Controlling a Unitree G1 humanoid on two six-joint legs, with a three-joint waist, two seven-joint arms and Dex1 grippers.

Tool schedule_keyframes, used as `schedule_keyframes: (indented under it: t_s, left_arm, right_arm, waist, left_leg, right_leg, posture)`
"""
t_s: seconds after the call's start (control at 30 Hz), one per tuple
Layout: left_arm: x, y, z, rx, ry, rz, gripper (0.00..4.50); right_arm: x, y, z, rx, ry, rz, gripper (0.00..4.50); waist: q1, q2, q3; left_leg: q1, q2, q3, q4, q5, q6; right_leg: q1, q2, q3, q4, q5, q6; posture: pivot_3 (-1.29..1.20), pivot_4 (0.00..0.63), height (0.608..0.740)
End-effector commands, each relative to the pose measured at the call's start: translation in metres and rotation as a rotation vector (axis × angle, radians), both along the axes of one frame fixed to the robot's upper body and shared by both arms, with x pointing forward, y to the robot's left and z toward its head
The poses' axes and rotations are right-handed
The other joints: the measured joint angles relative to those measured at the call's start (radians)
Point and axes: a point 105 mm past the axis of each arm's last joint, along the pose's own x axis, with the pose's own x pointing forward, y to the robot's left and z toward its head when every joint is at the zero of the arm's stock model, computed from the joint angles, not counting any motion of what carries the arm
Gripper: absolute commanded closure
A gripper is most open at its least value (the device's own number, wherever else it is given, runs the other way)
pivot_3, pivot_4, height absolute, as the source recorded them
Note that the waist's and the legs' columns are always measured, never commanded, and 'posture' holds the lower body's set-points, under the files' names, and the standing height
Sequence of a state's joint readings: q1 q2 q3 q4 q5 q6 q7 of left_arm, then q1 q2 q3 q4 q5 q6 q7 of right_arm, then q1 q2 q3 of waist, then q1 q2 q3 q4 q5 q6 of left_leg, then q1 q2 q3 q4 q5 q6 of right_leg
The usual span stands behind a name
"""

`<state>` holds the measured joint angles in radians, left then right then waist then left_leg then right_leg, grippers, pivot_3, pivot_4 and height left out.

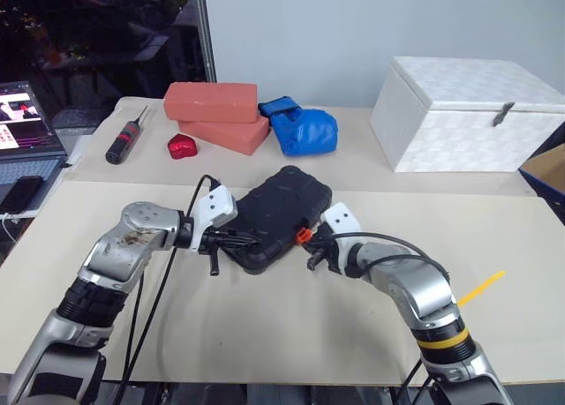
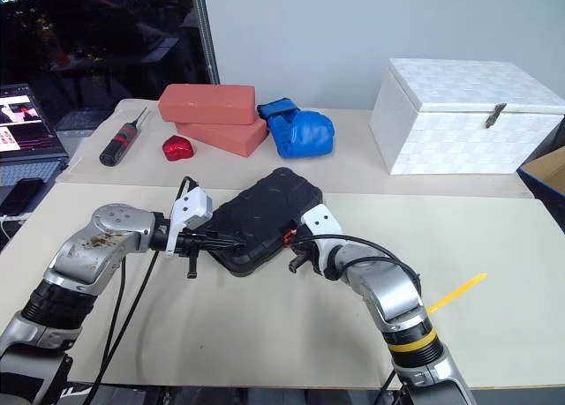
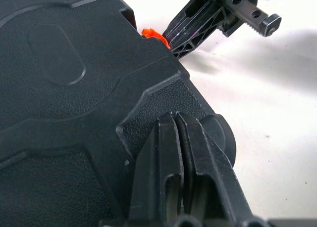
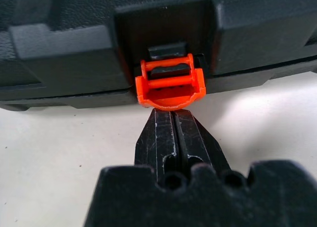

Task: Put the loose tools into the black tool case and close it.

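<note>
The black tool case (image 1: 281, 213) lies closed in the middle of the table, ribbed shell up. Its orange latch (image 4: 170, 86) sits on the near right edge. My right gripper (image 4: 173, 114) is shut, with its tips touching the underside of that latch (image 1: 304, 236). My left gripper (image 3: 176, 122) is shut too, and its tips rest against the case's near left corner (image 1: 243, 246). A slim orange-yellow strip (image 1: 481, 288), the tail of a tie fixed to my right arm, sticks out over the table. What is inside the case is hidden.
At the back lie a black-and-red screwdriver (image 1: 126, 138), two red bricks (image 1: 216, 102), a small red object (image 1: 183, 146) and a blue glove (image 1: 303, 127). A white box (image 1: 468, 114) stands at the back right. A laptop (image 1: 26, 131) sits at the far left.
</note>
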<state>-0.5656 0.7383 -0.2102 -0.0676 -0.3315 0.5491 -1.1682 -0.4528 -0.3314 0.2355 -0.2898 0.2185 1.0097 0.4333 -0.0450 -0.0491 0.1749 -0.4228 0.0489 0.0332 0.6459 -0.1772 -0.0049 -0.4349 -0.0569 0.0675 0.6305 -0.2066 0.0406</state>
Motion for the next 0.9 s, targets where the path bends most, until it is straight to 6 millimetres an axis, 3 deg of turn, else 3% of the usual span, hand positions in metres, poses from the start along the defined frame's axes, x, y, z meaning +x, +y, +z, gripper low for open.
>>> schedule_keyframes:
  t_s: [0.03, 0.63, 0.9]
  left_arm:
    - [-0.003, 0.001, -0.019, 0.038, 0.056, 0.009, 4.36]
    - [-0.007, -0.005, -0.041, 0.098, 0.093, 0.014, 4.36]
    - [-0.008, -0.008, -0.044, 0.092, 0.100, 0.016, 4.36]
  right_arm:
    - [0.005, 0.009, 0.028, 0.028, -0.111, 0.035, 4.50]
    - [0.000, 0.017, 0.055, 0.025, -0.144, 0.057, 4.50]
    - [0.004, 0.036, 0.064, 0.026, -0.159, 0.113, 4.50]
  waist:
    - [0.000, 0.000, 0.000]
    - [-0.002, 0.000, 0.000]
    - [-0.014, 0.001, 0.000]
  left_leg:
    - [0.000, 0.000, 0.000, 0.000, 0.000, 0.000]
    - [0.000, 0.000, 0.000, 0.000, 0.000, 0.000]
    - [0.001, 0.001, 0.000, 0.000, 0.000, 0.000]
  right_leg:
    - [0.000, 0.000, 0.000, 0.000, 0.000, 0.000]
    - [0.000, 0.000, 0.000, 0.000, -0.001, -0.002]
    - [0.000, 0.001, 0.000, 0.001, 0.000, -0.001]
  posture:
    - [0.00, 0.150, 0.740]
    - [0.00, 0.150, 0.740]
    - [0.00, 0.150, 0.740]
